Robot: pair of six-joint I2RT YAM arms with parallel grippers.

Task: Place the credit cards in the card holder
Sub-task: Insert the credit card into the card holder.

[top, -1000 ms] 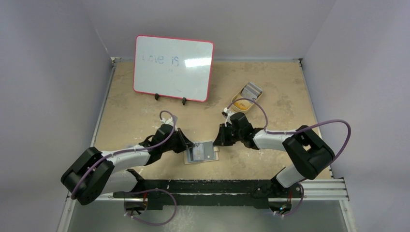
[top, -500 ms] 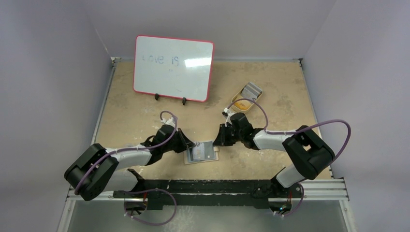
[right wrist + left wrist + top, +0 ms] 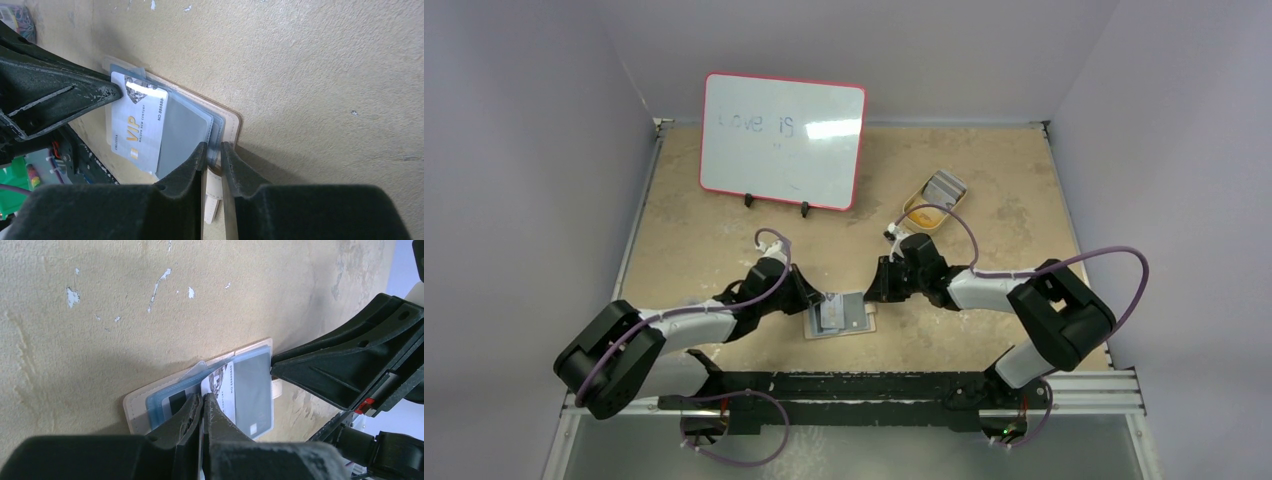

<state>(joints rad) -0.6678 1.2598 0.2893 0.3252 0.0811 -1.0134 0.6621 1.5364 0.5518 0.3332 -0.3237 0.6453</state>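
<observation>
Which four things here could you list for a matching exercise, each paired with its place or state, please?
Things:
1 whiteboard
2 VIP card
3 card holder
4 oval dish

Places or states:
A lying open, one edge gripped by the right gripper
B propped up on its feet at the far side
C lying to the right of the whiteboard
D pinched by the left gripper

Pairs: 1-B; 2-D; 3-A; 4-C
</observation>
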